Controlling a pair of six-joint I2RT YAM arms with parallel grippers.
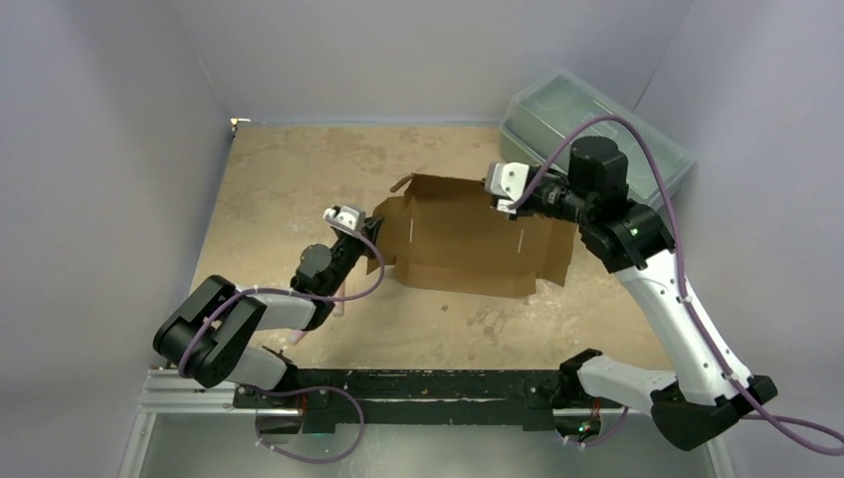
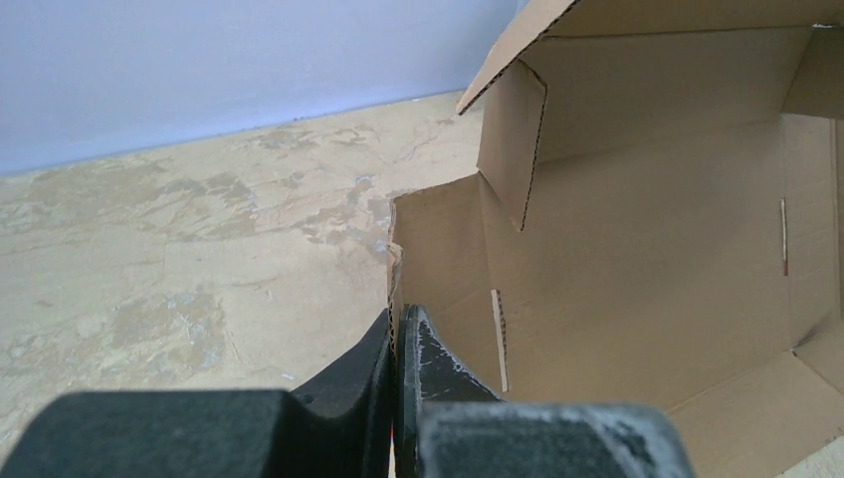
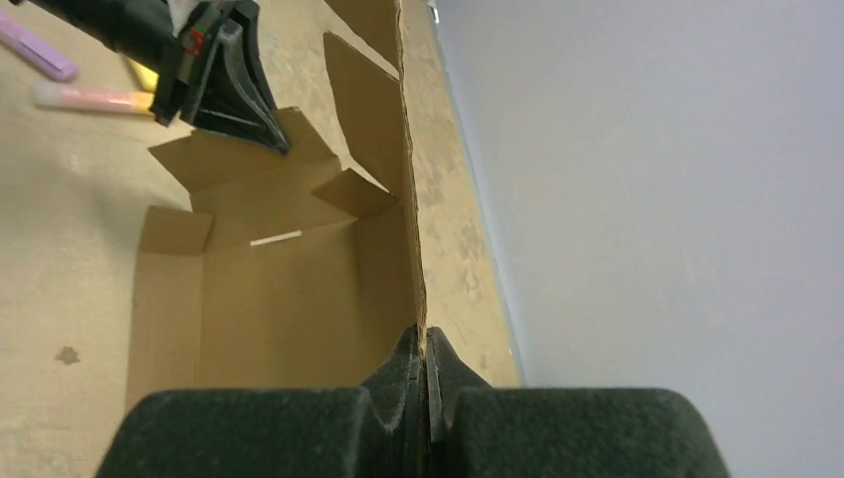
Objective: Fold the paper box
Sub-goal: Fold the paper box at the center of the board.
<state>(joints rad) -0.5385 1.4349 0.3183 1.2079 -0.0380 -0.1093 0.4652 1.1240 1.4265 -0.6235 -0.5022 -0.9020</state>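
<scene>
The paper box (image 1: 468, 244) is brown corrugated cardboard, partly raised, in the middle of the table. Its back wall and left flap stand up, and its base lies flat. My left gripper (image 1: 376, 237) is shut on the upright left flap's edge; in the left wrist view the fingertips (image 2: 398, 329) pinch the cardboard (image 2: 647, 259). My right gripper (image 1: 492, 191) is shut on the top edge of the back wall near its right end. In the right wrist view its jaws (image 3: 424, 344) clamp that wall, with the box interior (image 3: 279, 299) to the left.
A translucent grey-green plastic toolbox (image 1: 597, 129) sits at the back right corner, just behind the right arm. A pink marker (image 3: 90, 100) and a purple one (image 3: 40, 50) lie on the table near the left arm. Grey walls enclose the table on three sides.
</scene>
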